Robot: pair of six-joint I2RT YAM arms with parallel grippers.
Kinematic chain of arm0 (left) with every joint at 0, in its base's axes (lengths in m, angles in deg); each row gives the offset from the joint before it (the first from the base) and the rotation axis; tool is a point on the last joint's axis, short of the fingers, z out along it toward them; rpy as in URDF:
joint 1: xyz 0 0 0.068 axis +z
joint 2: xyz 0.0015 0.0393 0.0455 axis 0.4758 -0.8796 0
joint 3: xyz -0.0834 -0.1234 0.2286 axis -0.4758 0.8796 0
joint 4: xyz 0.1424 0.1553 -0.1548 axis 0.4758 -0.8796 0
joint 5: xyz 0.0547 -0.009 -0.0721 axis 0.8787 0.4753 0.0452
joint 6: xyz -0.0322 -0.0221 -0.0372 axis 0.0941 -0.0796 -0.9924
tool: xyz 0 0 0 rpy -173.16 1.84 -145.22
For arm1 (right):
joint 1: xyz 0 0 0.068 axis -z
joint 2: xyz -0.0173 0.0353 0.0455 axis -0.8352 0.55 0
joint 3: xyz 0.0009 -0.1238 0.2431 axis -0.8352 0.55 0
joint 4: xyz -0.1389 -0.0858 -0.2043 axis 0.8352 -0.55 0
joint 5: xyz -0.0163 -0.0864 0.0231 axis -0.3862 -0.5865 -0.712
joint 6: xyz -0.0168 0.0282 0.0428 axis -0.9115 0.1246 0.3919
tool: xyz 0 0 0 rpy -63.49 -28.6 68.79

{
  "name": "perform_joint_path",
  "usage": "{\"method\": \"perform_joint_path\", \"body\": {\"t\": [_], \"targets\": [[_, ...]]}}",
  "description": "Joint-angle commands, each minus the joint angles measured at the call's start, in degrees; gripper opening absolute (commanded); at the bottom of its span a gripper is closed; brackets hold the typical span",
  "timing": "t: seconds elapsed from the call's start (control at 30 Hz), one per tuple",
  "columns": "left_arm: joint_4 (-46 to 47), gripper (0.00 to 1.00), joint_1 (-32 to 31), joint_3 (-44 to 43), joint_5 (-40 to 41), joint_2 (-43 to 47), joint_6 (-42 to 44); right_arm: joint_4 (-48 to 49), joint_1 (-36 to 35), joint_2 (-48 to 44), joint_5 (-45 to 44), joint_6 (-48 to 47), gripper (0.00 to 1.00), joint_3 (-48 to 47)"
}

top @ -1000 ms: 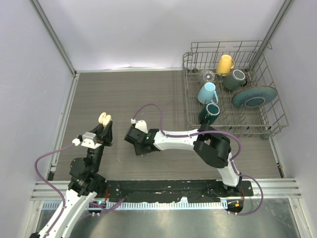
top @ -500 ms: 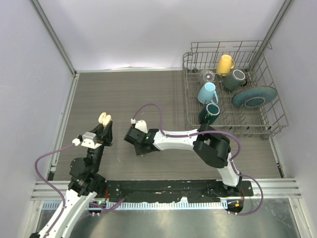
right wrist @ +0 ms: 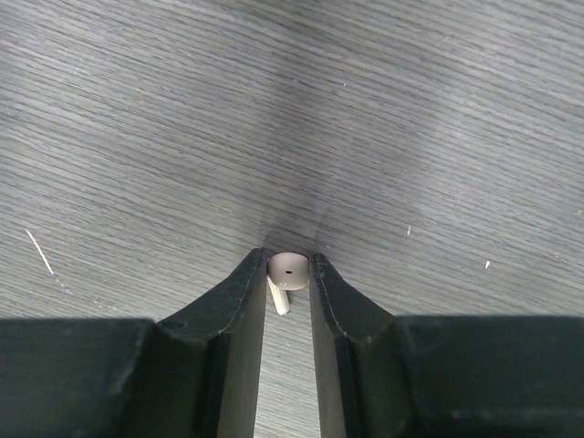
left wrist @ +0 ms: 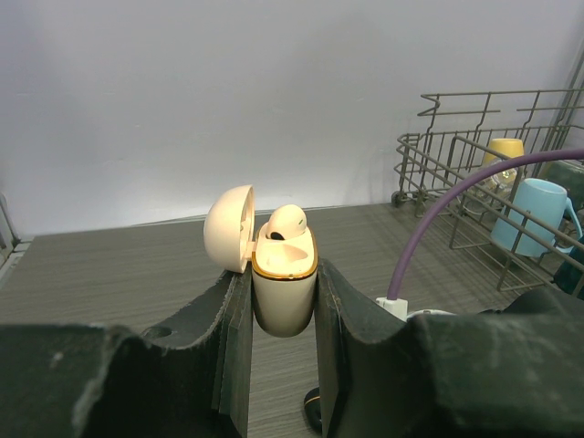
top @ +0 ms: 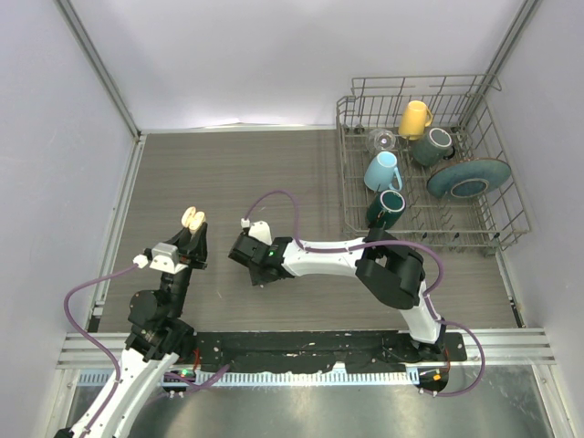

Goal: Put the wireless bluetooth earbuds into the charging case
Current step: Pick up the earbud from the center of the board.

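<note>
— What does the left gripper [left wrist: 282,278] have?

— Its 2 jaws are clamped on the lower body of the cream charging case [left wrist: 284,297], 1 on each side. The case stands upright between them, raised off the table [top: 274,173]. Its lid [left wrist: 229,228] is swung open to the left.

— Anything in the case?

— 1 seated earbud [left wrist: 286,222], cream, its rounded head poking above the gold rim. Whether the other slot is filled cannot be told.

— And the right gripper [right wrist: 287,265]?

— Narrowed to a slim gap, with the loose earbud [right wrist: 289,269] pinched at the very fingertips. The cream head sits between the 2 tips and the short stem points back into the gap. The tips are low against the wood-grain surface.

— Where do the 2 grippers stand, seen from above?

— The left gripper [top: 192,234] is at the table's left with the case [top: 193,218] at its tip. The right gripper [top: 241,250] is near it, just to its right, not touching.

— Farther out?

— A wire dish rack [top: 356,119] stands at the far right, well apart from both, holding a yellow mug [top: 415,117], a light blue mug [top: 383,170] and other crockery.
</note>
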Motion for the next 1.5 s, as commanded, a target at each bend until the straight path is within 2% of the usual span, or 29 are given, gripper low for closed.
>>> {"method": "perform_joint_path", "body": {"t": [0.0,0.03,0.53,0.8,0.9,0.93,1.0,1.07,1.2,1.47], "targets": [[1.2,0.00,0.3,-0.8,0.8,3.1,-0.2,-1.1,-0.3,0.6,-1.2,0.5,0.28,-1.7],[1.2,0.00,0.3,-0.8,0.8,3.1,-0.2,-1.1,-0.3,0.7,-1.2,0.4,0.22,-1.7],[1.9,0.00,0.3,-0.7,0.9,3.0,-0.2,1.0,-0.3,-3.6,-4.9,0.3,0.02,0.8],[2.9,0.00,0.3,-0.4,0.0,2.9,-0.1,8.5,-0.4,-14.1,-13.5,1.5,0.01,9.6],[3.9,0.00,0.3,-0.4,-1.2,2.2,0.0,13.9,-0.4,-20.6,-18.6,0.8,0.01,14.7],[4.7,0.00,0.3,-0.4,-3.6,1.1,0.0,21.8,-0.4,-26.1,-22.3,0.0,0.01,19.2],[5.2,0.00,0.3,-0.4,-5.3,0.8,0.0,30.7,-0.4,-31.7,-25.0,-2.8,0.01,24.2],[6.3,0.00,0.3,-0.3,-7.9,0.8,-0.1,36.2,-0.4,-36.7,-26.3,-5.5,0.01,27.2],[9.4,0.00,0.3,0.4,-11.5,-1.7,-0.2,47.6,-0.4,-42.3,-30.0,-12.1,0.01,32.1],[17.2,0.00,0.3,1.2,-20.4,-5.6,-3.8,59.1,-0.4,-46.1,-28.5,-20.0,0.01,33.6]]}}
